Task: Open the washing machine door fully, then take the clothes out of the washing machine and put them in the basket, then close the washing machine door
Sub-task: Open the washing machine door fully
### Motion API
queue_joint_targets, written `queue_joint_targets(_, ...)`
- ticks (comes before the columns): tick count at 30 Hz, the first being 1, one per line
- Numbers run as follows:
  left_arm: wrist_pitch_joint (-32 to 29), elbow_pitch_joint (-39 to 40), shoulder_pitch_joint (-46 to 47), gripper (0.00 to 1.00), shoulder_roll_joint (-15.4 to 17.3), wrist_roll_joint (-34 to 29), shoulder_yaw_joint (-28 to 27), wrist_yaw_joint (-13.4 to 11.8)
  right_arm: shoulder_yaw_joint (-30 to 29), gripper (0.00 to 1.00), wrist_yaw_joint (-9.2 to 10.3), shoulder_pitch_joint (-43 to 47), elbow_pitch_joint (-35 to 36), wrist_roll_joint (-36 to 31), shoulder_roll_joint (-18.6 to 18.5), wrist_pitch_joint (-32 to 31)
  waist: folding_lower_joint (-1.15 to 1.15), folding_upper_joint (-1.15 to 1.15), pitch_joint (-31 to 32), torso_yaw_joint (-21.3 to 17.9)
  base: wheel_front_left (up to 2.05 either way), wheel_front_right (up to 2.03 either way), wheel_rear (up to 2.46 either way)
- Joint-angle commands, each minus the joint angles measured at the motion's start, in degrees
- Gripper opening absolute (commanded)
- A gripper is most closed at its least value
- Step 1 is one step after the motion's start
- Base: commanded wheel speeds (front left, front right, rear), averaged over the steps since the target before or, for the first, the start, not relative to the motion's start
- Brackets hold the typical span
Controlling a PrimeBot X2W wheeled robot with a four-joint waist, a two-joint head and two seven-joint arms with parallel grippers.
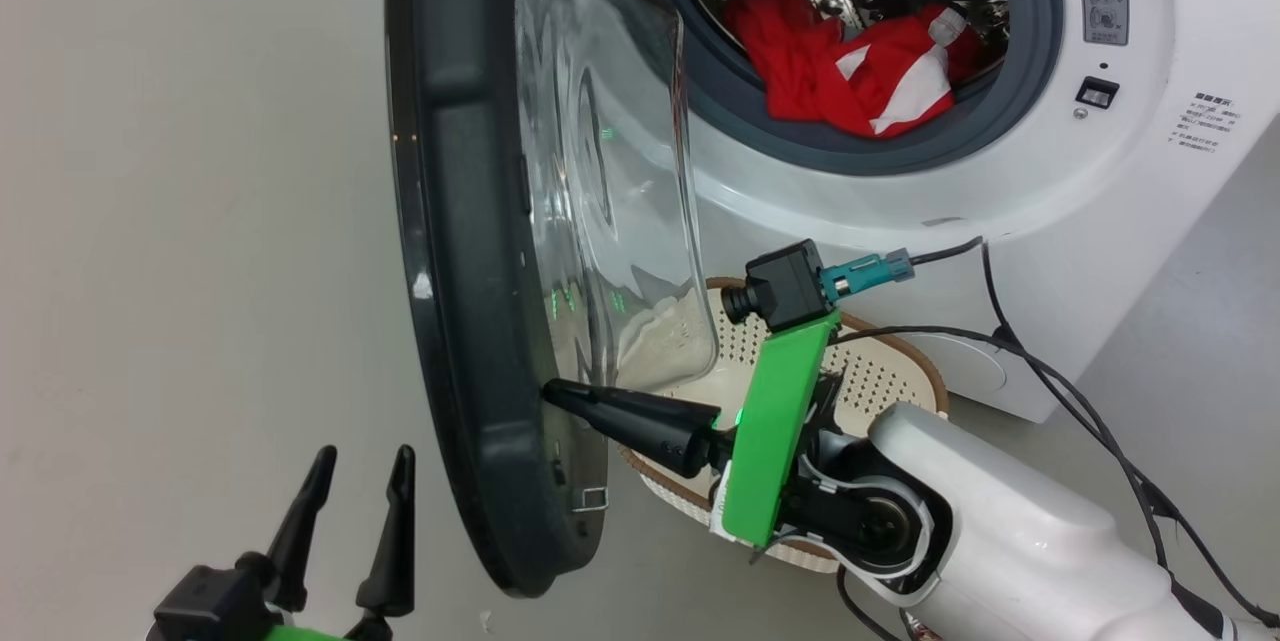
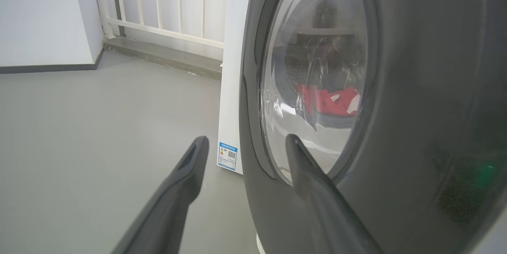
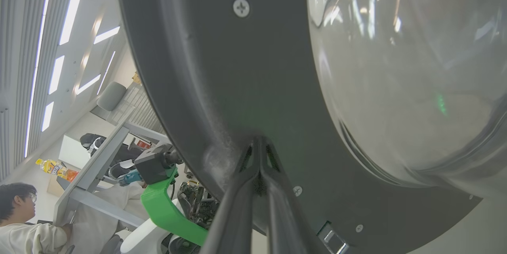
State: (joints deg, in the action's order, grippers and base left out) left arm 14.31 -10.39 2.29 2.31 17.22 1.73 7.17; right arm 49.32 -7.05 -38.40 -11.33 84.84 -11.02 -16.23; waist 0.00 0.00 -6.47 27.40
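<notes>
The washing machine door (image 1: 460,271) stands swung open, edge-on in the head view, its clear glass bowl (image 1: 610,171) bulging toward the washing machine (image 1: 1100,181). Red and white clothes (image 1: 850,61) lie in the drum at the gasket. My right gripper (image 1: 550,391) is shut, and its tips press the inner face of the door's black rim (image 3: 218,67). My left gripper (image 1: 363,461) hangs open at the lower left, outside the door. Its fingers (image 2: 198,155) are beside the door's outer edge (image 2: 416,87) without touching. The basket (image 1: 880,371) sits on the floor under the drum, partly hidden by my right arm.
Black cables (image 1: 1050,371) trail from my right wrist across the floor by the machine's base. A white railing (image 2: 166,4) and a step lie beyond the machine's side panel, which bears a blue sticker (image 2: 227,155). A person (image 3: 20,214) sits at a table behind me.
</notes>
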Motion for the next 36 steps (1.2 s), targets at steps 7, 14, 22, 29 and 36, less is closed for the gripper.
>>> queue_joint_targets(7,0.7,1.1,1.0,1.00,0.6,-0.1,-2.7,0.3,3.5,0.00,-0.44,-2.6,0.6,1.2,1.3,3.1,0.00,0.00,0.0,0.5,0.00,0.00,0.00)
queue_joint_targets(14,0.7,1.1,0.7,1.00,0.6,-0.4,-2.9,0.3,4.8,0.00,-0.44,-2.8,-0.6,2.1,0.9,5.9,0.00,0.00,0.5,0.2,0.00,0.00,0.00)
queue_joint_targets(22,0.7,0.3,0.9,1.00,0.6,-1.1,-2.7,0.3,5.1,1.00,-0.44,-1.5,-3.0,1.9,-1.4,10.1,0.00,0.00,1.7,-0.9,0.00,0.00,0.00)
queue_joint_targets(29,0.7,-0.6,0.7,1.00,0.6,-2.1,-3.4,0.3,6.0,1.00,-0.44,1.3,-6.4,1.7,-4.2,14.6,0.00,0.00,3.0,-2.7,0.00,0.00,0.00)
queue_joint_targets(36,0.7,-0.7,0.2,1.00,0.7,-2.7,-4.7,0.3,6.5,1.00,-0.44,3.5,-9.1,1.6,-6.3,18.8,0.00,0.00,3.5,-4.4,0.00,0.00,0.00)
